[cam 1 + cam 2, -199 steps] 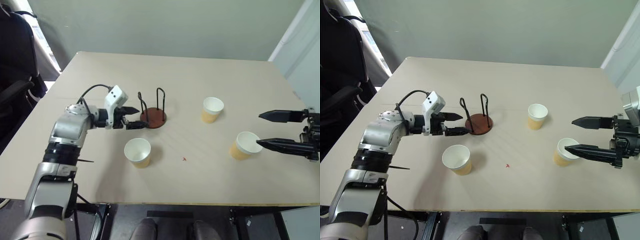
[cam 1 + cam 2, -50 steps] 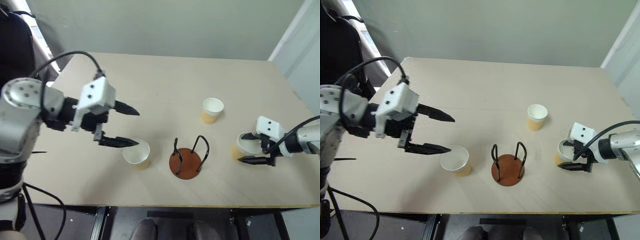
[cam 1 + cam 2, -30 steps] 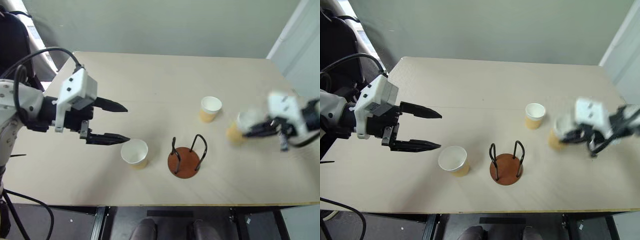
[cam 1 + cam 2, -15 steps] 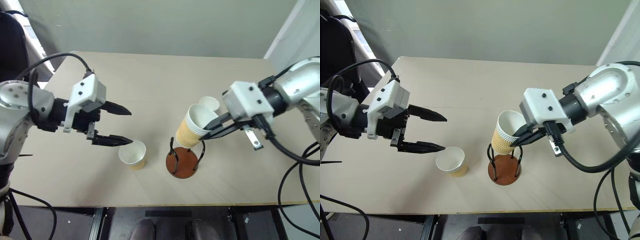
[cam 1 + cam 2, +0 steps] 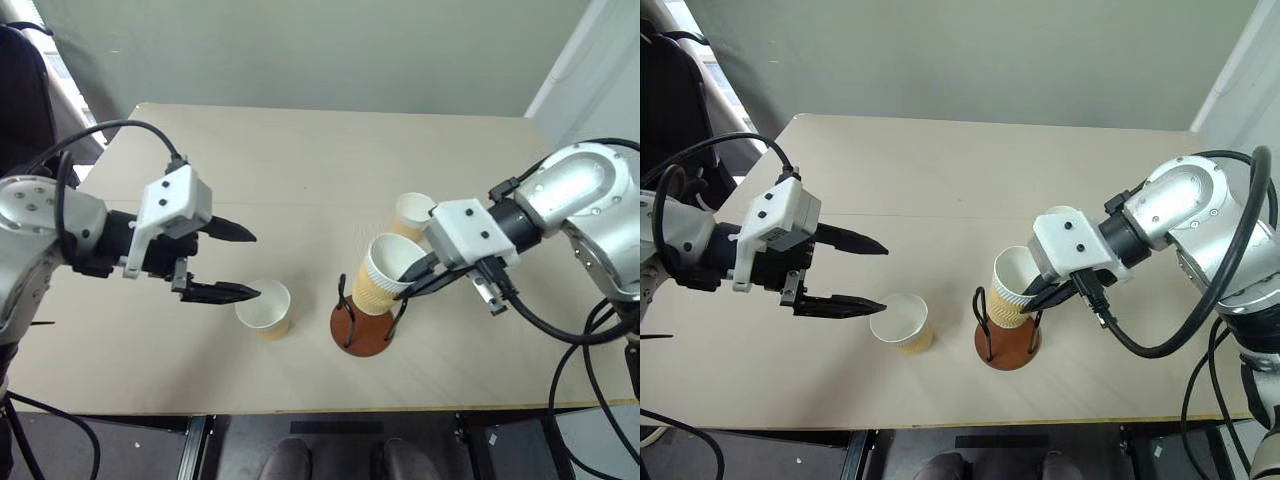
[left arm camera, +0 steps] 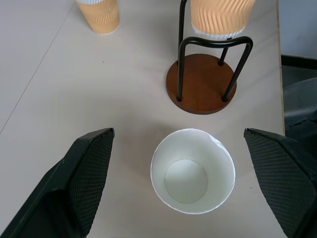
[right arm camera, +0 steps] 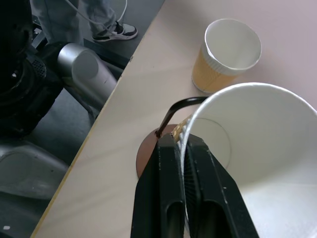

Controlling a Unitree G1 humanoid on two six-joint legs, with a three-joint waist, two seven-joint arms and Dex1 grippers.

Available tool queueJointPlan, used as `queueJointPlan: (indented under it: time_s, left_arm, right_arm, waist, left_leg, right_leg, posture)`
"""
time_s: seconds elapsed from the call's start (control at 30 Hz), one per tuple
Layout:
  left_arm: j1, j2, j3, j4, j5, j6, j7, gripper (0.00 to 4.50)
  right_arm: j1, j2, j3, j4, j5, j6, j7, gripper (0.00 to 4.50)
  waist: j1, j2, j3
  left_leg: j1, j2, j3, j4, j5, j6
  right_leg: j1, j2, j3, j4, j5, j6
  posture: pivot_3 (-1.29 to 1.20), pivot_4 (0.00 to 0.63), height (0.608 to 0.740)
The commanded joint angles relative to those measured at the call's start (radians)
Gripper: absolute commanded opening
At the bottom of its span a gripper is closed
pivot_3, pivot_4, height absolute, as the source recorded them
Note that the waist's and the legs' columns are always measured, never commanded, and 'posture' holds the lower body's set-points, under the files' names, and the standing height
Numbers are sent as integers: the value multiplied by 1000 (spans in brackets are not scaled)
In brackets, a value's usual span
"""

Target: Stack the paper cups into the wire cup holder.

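The cup (image 5: pixel 383 281) in the right gripper (image 7: pixel 182 148) now hangs just above the black wire loops of the holder (image 5: pixel 362 328), tilted a little, its bottom near the tops of the loops and not yet on the brown disc. Half a second ago it hung higher and more tilted above the loops, and a second ago it was still out near the table's right side, so the carry is over and the placing is under way. The gripper's two fingers pinch the cup's wall at the rim, one inside and one outside; the right wrist view shows them narrow, close on the paper, so the cup is not let go yet. What remains for this one, I judge, is to lower it in, settle it upright and release.

A second cup (image 5: pixel 264 307) stands just left of the holder, with the left gripper (image 5: pixel 236 264) hovering beside it, jaws spread wide and empty, much where it was a second ago. The third cup (image 5: pixel 412 213) stands on the table (image 5: pixel 300 150) behind the holder, partly hidden by the right arm. So one of three is nearly in
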Motion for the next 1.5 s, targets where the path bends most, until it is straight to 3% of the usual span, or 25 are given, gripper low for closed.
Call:
queueJointPlan:
  time_s: [0.03,0.23,0.33,0.47,0.6,0.73,1.13,1.23,1.5]
  left_arm:
    - [0,26,39,-16,-4,-4,4,4500]
    - [4,40,25,-8,13,-5,10,4500]
    - [15,47,22,-4,26,-10,13,4500]
    - [22,44,13,0,39,-19,18,4500]
    - [28,40,15,-14,31,-9,30,4500]
    - [67,54,41,-32,22,6,41,4500]
    - [106,48,87,-76,-23,41,69,4500]
    - [112,50,99,-87,-36,47,73,4500]
    - [124,65,108,-95,-38,50,81,4500]
  right_arm:
    - [-2,-2,0,-2,-33,-22,-5,1257]
    - [-22,-9,-38,75,-58,-48,-5,3443]
    - [-116,17,-38,334,-172,-160,-71,4473]
    - [-244,95,45,805,-394,-423,-195,4473]
    - [-294,180,35,1084,-450,-548,-188,4473]
    - [-305,207,22,1160,-473,-592,-147,4473]
    - [-286,294,50,1320,-577,-677,-132,4473]
    - [-284,305,46,1336,-599,-694,-132,3934]
    - [-288,291,33,1288,-638,-747,-113,963]
  waist:
    - [0,0,0]
    - [0,0,0]
    - [0,0,0]
    - [0,0,0]
    - [3,0,0]
    - [8,1,1]
    - [18,1,0]
    - [19,1,0]
    - [19,1,0]
  left_leg:
    - [0,0,0,0,0,0]
    - [0,0,0,0,0,0]
    - [0,0,0,0,0,0]
    - [1,0,0,0,0,0]
    - [0,1,-1,-1,0,-1]
    - [-7,0,0,-3,1,-2]
    - [-7,1,0,-2,2,-5]
    - [-6,1,0,-2,3,-5]
    - [-6,1,0,-2,3,-6]
  right_leg:
    - [0,0,0,0,0,0]
    - [0,0,0,0,0,0]
    - [0,0,0,0,0,0]
    - [-2,-1,0,1,2,-3]
    - [-3,0,-1,4,2,-4]
    - [-8,0,-1,3,2,-5]
    - [-7,0,-1,3,4,-6]
    - [-7,0,-1,4,5,-7]
    - [-7,0,-1,4,5,-7]
  posture:
    - [0,150,740]
    - [0,150,740]
    - [0,150,740]
    - [0,150,740]
    - [0,150,740]
    - [0,150,740]
    - [0,150,740]
    - [0,150,740]
    - [0,150,740]
